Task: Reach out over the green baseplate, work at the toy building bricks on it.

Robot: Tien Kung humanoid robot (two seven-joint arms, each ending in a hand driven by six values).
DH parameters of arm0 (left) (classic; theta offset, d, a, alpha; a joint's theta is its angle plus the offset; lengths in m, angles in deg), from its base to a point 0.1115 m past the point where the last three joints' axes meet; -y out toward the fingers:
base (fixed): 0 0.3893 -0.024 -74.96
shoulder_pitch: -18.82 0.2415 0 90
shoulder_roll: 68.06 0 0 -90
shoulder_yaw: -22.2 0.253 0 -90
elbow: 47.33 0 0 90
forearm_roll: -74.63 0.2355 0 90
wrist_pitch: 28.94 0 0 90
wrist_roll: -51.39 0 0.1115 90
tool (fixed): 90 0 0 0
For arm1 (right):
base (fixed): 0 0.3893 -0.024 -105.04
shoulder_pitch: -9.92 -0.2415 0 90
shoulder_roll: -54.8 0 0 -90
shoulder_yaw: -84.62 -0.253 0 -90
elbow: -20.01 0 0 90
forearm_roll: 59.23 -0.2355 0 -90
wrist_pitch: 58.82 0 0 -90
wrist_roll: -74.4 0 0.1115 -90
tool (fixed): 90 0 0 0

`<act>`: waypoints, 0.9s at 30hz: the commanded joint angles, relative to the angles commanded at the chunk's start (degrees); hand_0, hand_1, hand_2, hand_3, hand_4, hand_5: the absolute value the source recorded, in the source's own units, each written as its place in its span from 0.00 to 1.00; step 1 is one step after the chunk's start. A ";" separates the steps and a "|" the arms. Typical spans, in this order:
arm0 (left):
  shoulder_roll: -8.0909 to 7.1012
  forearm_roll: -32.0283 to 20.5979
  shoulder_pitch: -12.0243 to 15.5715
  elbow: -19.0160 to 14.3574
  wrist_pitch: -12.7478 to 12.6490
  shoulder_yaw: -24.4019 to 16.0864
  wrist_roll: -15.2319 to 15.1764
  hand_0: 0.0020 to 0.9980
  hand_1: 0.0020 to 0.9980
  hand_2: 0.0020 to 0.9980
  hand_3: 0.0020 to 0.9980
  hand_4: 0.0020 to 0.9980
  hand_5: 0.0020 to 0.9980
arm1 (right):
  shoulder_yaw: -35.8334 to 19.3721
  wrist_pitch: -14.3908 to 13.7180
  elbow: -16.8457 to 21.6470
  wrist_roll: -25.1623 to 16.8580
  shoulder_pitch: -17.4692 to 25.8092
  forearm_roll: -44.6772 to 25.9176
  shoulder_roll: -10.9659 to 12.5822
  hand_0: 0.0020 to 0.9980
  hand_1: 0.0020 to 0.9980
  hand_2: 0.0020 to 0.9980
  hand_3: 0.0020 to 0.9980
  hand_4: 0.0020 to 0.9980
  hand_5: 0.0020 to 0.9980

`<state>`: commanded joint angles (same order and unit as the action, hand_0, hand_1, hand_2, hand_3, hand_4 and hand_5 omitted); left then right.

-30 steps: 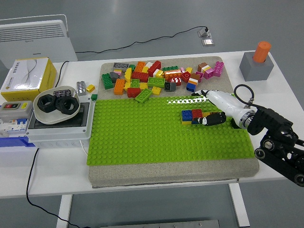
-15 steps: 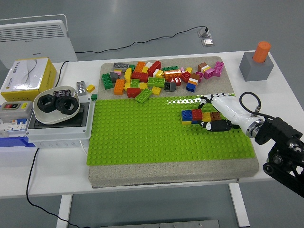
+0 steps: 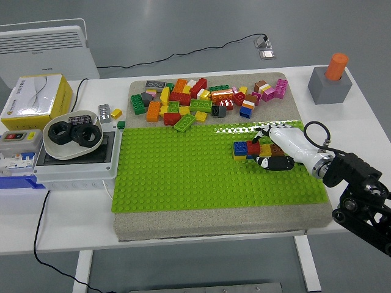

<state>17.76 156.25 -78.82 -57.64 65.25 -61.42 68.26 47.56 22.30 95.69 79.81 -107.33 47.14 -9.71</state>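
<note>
Nearest thing on the white bench is a grey pad with the green baseplate lying flat on top of it. The right arm comes in from the lower right corner, and the right robot hand sits low over the right part of the plate. Its dark fingertips are right up against a short row of bricks stuck on the studs there: blue and yellow at the left end, then red, then more partly hidden under the hand. The fingers look curled down around the end of that row, but I honestly can't tell if it's actually gripping a brick or just touching.

Over on the left there's a grey electrical box with a white bowl on it holding big black nuts.

Past the plate, on the far strip of the pad, is the loose brick pile. A yellow carton sits far left, and a grey block with an orange peg far right.
</note>
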 joint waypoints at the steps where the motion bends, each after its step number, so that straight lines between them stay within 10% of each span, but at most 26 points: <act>1: -0.01 -0.01 -0.02 0.00 0.00 0.02 0.00 0.64 0.43 0.59 0.72 0.97 1.00 | 0.00 0.01 -0.33 -0.05 -0.08 -0.08 -0.20 0.94 0.94 0.90 0.65 0.63 0.45; 27: 0.06 -0.34 -0.25 0.00 -0.08 0.27 -0.11 0.64 0.43 0.59 0.73 0.97 1.00 | 2.25 0.84 -4.72 -0.25 -1.22 -1.39 -1.64 0.94 0.93 0.89 0.65 0.64 0.44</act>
<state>17.82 155.91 -79.08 -57.64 65.17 -61.15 68.15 49.82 23.14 90.97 79.55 -108.55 45.75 -11.34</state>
